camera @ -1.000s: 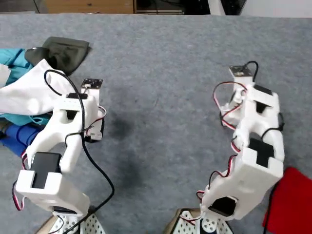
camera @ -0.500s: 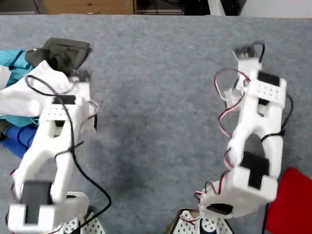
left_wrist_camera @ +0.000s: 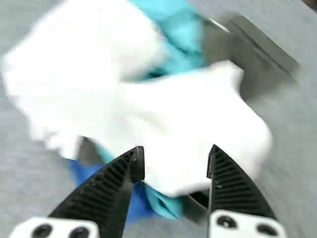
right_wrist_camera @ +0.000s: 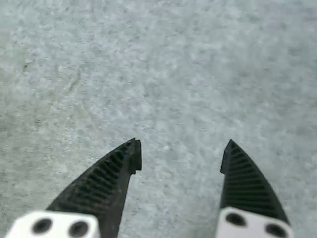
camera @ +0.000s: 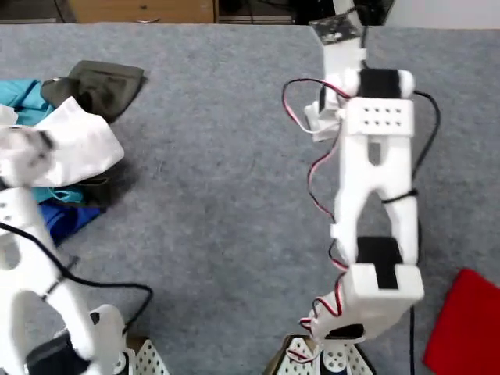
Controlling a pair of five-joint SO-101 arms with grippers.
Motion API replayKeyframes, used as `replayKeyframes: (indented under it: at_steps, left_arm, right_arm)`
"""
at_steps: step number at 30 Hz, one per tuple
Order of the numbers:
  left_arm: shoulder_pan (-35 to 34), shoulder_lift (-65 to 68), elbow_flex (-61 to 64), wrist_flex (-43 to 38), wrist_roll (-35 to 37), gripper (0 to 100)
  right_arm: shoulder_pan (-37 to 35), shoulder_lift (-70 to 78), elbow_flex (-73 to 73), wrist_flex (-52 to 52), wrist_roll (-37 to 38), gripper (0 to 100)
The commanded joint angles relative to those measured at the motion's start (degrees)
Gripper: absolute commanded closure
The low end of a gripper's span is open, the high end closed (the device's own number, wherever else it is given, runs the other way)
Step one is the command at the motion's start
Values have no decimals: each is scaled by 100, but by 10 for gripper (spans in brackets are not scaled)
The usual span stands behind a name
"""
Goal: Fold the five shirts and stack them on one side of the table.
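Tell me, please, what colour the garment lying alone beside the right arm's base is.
Plain red; the flat red cloth garment shows best in the high view.

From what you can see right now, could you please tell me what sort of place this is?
Probably a robotics lab or workshop bench: two white arms with exposed wiring stand at a grey felt-covered table, a heap of shirts lies at one edge, and wooden furniture sits behind.

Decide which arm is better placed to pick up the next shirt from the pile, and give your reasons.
Left, probably. The left gripper is open right above the white shirt, while the right gripper, also open, is over the grey table, far from it.
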Motion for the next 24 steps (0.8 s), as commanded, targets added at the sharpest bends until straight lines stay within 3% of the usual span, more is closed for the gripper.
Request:
replayKeyframes:
  at_steps: [1,6,10,12,17,24]
  left_arm:
    - [-756,497,-510,-396,-18,778]
    - [-870,1842,-589,-923,-431,787]
    - [-853,2448,-677,-1275,-422,925]
    - [-853,2387,-862,-1099,-404,988]
    - [-607,1886,-1327,-563,-396,981]
    - [501,453,-1582,-123,-396,981]
  right_arm:
    - [-338,391,-435,26,-79,728]
    - [-690,1051,-892,26,-79,727]
    - [-760,1420,-1244,44,-79,727]
    - [-752,1525,-1305,53,-79,727]
    - [-743,1604,-1262,53,-79,727]
    - [-664,1604,-1297,44,-79,727]
